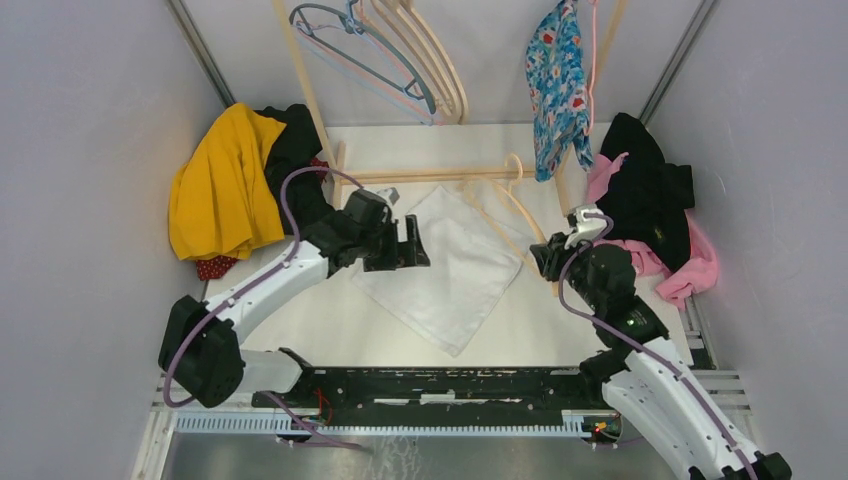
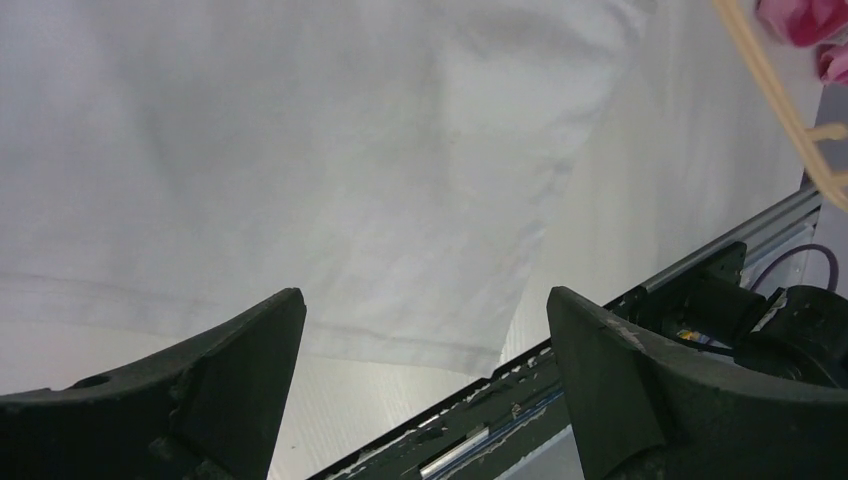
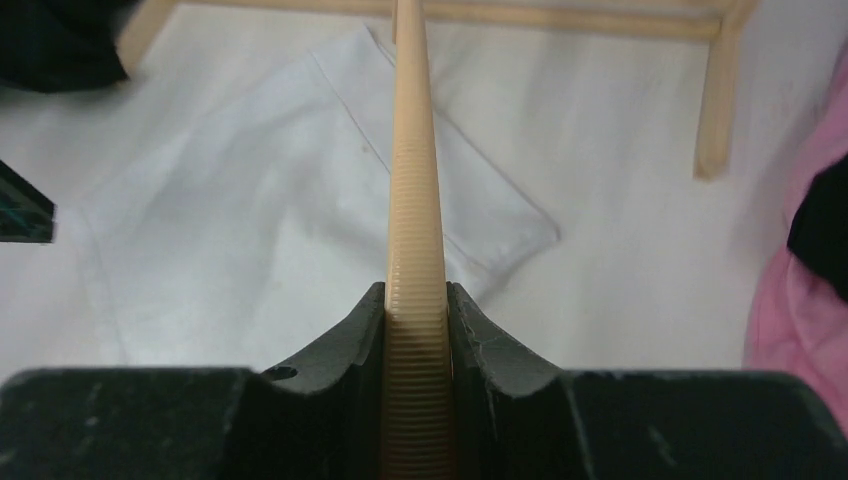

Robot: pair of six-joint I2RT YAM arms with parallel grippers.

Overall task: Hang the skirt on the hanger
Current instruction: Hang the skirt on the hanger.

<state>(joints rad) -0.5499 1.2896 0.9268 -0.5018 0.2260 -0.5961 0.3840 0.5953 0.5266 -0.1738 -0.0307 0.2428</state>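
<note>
**Figure. Early stage of hanging the skirt, top and wrist views.** The white skirt (image 1: 450,265) lies flat at the middle of the table (image 1: 560,325) and is not on the hanger (image 1: 503,197). None of its edges is lifted or threaded over a bar. The beige hanger sits at the skirt's 2 o'clock side, with its hook pointing toward 12 o'clock near the wooden rail (image 1: 430,175).

What is done, as far as can be judged: the hanger is in hand. What is left: lifting the skirt, bringing it onto the hanger, and letting go.

The right gripper (image 3: 417,300), at the skirt's 3 o'clock edge, has its jaws drawn in tight on one ribbed arm of the hanger. The fingers (image 3: 345,335) press against both sides of that arm, which runs away toward 12 o'clock over the skirt's corner.

The left gripper (image 2: 425,300) hangs over the skirt's 9 o'clock edge with its jaws spread wide. It holds nothing, and it does not touch the cloth.
</note>
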